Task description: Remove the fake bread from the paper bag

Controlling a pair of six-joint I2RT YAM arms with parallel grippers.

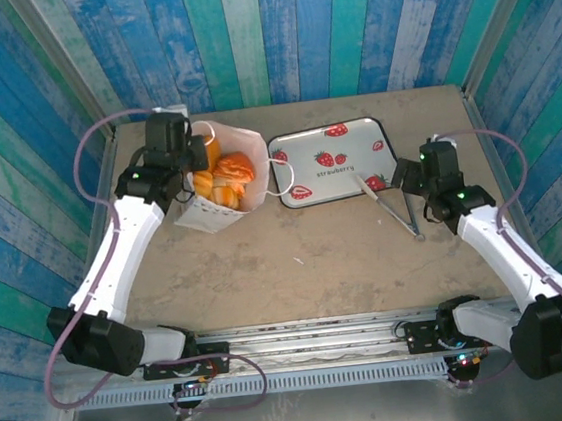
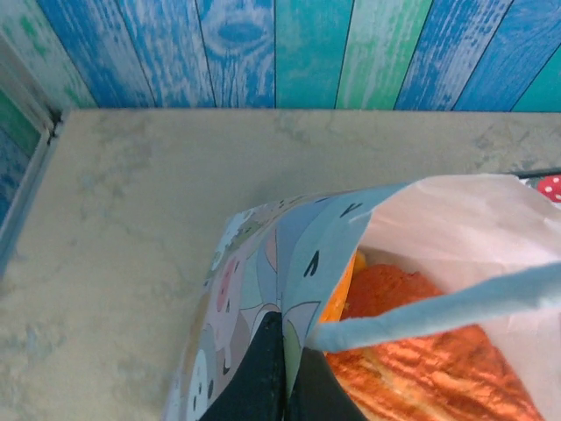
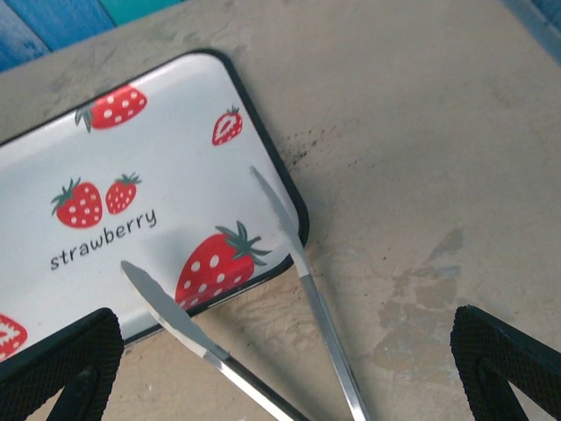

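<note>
- Walling in one beige tabletop (image 1: 306, 258) on three sides: planks painted blue, teal and green.
- Sitting near the tabletop's far left corner: one white paper bag (image 1: 204, 215), mouth gaping upward, small printed marks running over its outer wall.
- Lying inside that bag: the fake bread (image 1: 232, 170), glossy orange and golden-brown pieces crowding together; exact count impossible to tell, more than one showing.
- Trailing from the bag: two thin white cord handles, one looping at the far side, the other (image 1: 281, 185) hanging toward the tray; in the left wrist view, one crossing over the bread.
- Pinching the bag's left rim: left gripper (image 2: 286, 355), dark fingers pressing tight together on the paper.
- Resting along the far edge, just right of the bag: one white strawberry tray (image 1: 359, 140) with a black rim, carrying nothing inside.
- Lying toward the right edge: one pair of metal tongs (image 1: 393, 209), both tips overlapping the tray's near right corner, handles pointing back toward the near edge.
- Hovering above the tongs: right gripper (image 3: 280, 351), fingers spreading wide apart, grasping nothing.
</note>
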